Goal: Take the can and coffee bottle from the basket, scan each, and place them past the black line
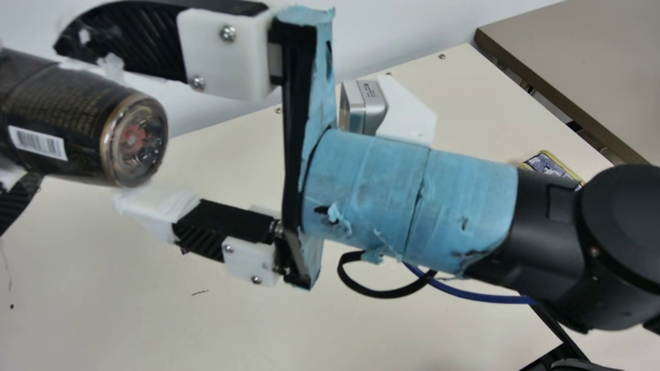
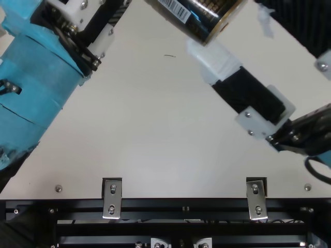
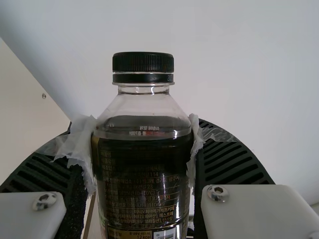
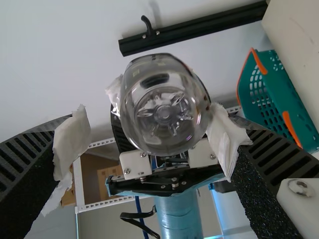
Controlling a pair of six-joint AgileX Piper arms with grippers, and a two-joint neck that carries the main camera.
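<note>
In the main view my right gripper (image 1: 98, 122) stands open around the base end of the dark coffee bottle (image 1: 67, 123), which lies roughly sideways in the air. My left gripper (image 1: 19, 200) shows there as a ribbed finger at the left edge. From the left wrist, the left gripper (image 3: 143, 144) is shut on the bottle (image 3: 142, 174), black cap outward. The right wrist view has the bottle's clear base (image 4: 164, 114) between the open fingers of the right gripper (image 4: 149, 142), with a gap at one pad. A yellow-rimmed blue item (image 1: 549, 166), perhaps the can, is partly behind the right arm.
A silver-grey device (image 1: 363, 105) on a white support is mounted on the right arm. A green basket (image 4: 276, 99) with orange handles appears in the right wrist view. Beyond the cream table (image 1: 154, 309) is another tabletop (image 1: 582, 62) with a dark edge.
</note>
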